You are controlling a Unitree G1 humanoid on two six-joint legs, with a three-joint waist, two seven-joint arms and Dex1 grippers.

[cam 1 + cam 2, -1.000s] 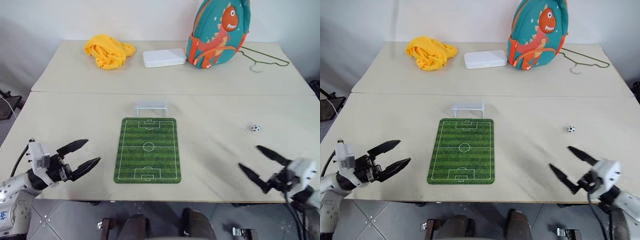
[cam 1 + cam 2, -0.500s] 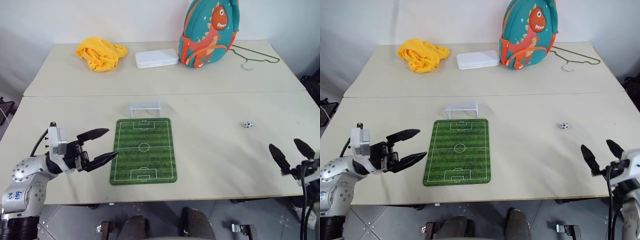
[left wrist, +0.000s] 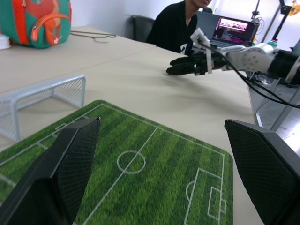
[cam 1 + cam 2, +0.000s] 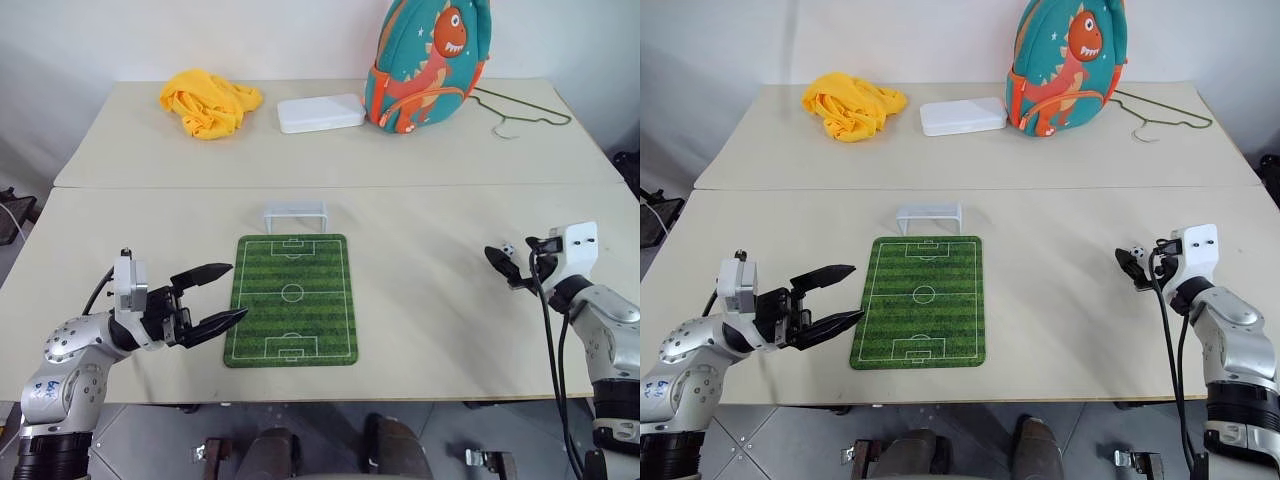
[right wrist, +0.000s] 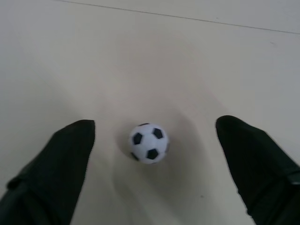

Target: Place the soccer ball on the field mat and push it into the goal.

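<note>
- I see the soccer ball (image 5: 148, 143) on the bare table (image 4: 420, 310), right of the field mat (image 4: 291, 299) and well apart from it.
- My right gripper (image 4: 520, 259) sits at the ball: in the wrist view the ball lies between the two black fingers (image 5: 51, 164), gaps on both sides, neither pad touching.
- Right jaws spread wide, holding nothing; ball rests on the tabletop.
- From the head views the ball (image 4: 1136, 252) shows as a tiny white speck just at the right fingertips.
- My left gripper (image 4: 222, 294) hangs at the mat's left edge, jaws wide apart, nothing in them.
- The left wrist view looks across the mat between its fingers (image 3: 61, 173), toward the goal (image 3: 42, 101) and the right gripper (image 3: 187, 65) beyond.
- Goal (image 4: 295, 214) stands just off the mat's far short end, upright, on the table.
- Surface: two pale beige tables butted together, seam running across behind the goal.
- Far table: yellow cloth (image 4: 209, 101), white flat box (image 4: 320, 113), teal dinosaur backpack (image 4: 426, 62), wire hanger (image 4: 520, 108).
- White wall behind.
- Left wrist view: person in black (image 3: 180, 28) seated beside a lit laptop (image 3: 232, 30).
</note>
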